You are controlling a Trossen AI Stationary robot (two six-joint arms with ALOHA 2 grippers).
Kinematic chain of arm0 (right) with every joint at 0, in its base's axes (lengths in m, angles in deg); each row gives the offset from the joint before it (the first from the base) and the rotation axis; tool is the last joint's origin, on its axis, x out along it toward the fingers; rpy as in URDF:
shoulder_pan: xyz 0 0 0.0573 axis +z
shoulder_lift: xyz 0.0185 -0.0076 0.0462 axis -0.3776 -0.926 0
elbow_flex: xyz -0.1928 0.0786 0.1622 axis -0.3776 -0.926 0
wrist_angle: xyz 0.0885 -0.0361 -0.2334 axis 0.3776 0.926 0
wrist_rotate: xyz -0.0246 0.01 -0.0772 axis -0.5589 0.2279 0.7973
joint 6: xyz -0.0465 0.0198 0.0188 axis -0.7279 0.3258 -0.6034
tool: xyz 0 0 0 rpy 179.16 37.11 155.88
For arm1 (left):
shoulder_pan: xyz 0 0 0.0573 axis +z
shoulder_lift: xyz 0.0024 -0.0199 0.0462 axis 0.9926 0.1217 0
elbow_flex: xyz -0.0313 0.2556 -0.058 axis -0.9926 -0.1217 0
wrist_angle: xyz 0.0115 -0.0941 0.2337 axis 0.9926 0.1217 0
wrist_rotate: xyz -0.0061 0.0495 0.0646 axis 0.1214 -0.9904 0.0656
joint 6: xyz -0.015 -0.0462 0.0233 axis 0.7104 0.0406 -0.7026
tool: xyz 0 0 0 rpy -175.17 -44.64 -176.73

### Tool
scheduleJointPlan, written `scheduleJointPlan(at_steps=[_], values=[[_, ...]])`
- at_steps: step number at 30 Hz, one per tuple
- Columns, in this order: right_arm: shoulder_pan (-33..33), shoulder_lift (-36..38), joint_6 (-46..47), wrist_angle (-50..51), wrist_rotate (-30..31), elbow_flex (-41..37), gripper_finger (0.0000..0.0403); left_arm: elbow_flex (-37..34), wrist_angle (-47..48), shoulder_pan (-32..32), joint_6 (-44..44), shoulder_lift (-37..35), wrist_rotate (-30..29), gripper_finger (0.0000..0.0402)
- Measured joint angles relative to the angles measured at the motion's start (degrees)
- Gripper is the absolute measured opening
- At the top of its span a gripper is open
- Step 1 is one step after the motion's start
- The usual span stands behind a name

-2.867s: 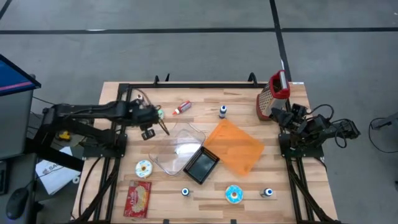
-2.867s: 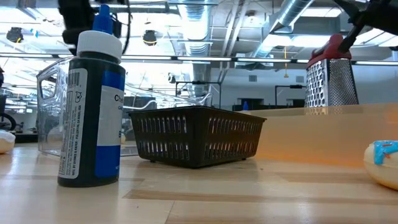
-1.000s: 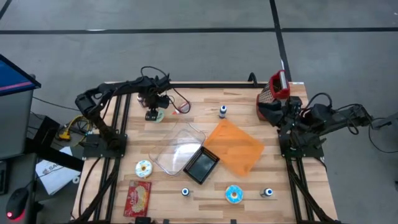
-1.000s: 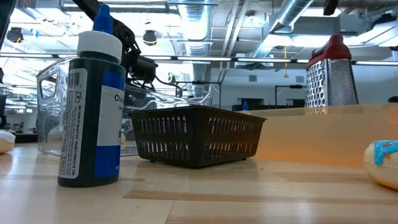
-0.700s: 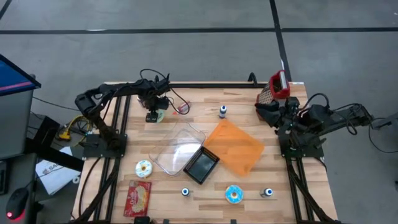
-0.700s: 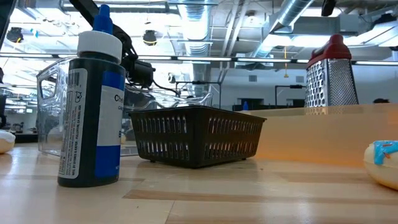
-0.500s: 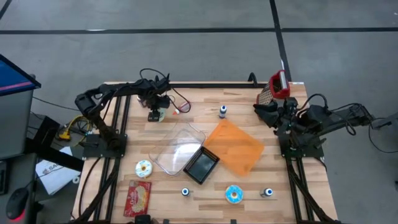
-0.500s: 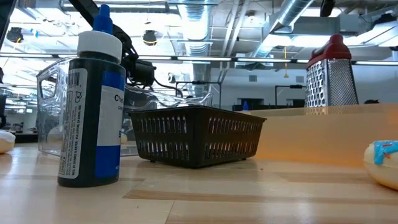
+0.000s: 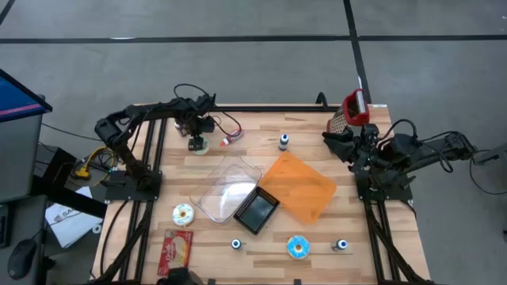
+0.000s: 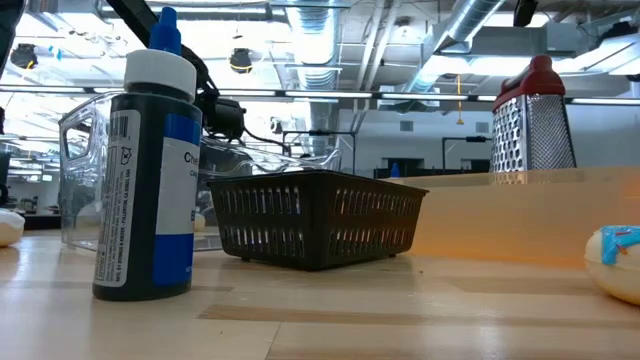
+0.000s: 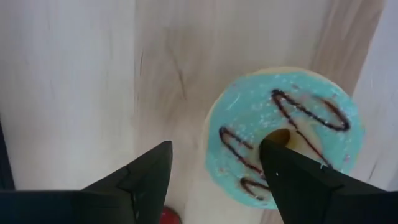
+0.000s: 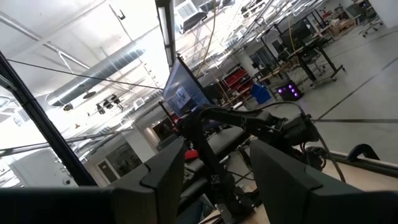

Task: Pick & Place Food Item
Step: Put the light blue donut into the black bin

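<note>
Left gripper [image 11: 214,180] is down at the blue-iced donut [image 11: 283,134], fingers spread, nothing held.
Looks like the closing step of the pick. Donut [image 9: 198,146] lies on the table [image 9: 317,229] near its far-left corner, offset under one finger, not centred in the gap. Next move likely is to finish closing. Right gripper [image 12: 214,168] waits spread and empty, raised by the grater [image 9: 348,115] at the far-right corner.

bright even overhead light, soft shadows, left wrist view blurred
</note>
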Motion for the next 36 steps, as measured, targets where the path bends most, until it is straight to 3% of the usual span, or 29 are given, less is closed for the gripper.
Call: scheduleJointPlan(at_steps=[20,26,36], values=[[0.0,0.0,0.0,0.0,0.0,0.0,0.0175,-4.2,-3.4,0.1,2.1,0.0,2.1,0.0205],[0.0,0.0,0.0,0.1,0.7,0.0,0.0175,-4.3,-6.3,0.3,6.6,0.0,2.6,0.0165],[0.0,0.0,0.6,-1.5,1.1,0.0,0.0175,-4.3,-9.5,0.3,15.7,-0.7,9.8,0.0118]])
